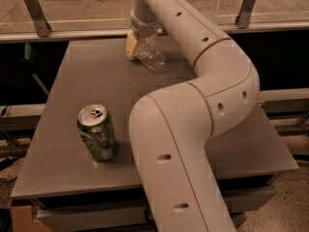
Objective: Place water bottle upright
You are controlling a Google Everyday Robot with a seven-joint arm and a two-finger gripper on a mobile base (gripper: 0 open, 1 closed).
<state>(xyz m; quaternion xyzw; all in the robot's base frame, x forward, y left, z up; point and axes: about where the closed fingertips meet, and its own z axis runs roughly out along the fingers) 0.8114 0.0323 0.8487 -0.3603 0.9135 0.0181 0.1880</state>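
Note:
The water bottle, clear ribbed plastic, lies at the far middle of the grey table, its lower end to the right. My gripper reaches down from the long white arm and is closing on the bottle's upper part, with a tan finger showing on the left. The bottle's cap is hidden by the gripper.
A green soda can stands upright near the table's front left. My white arm sweeps across the right half of the table and hides what lies behind it. A rail with metal brackets runs behind the table.

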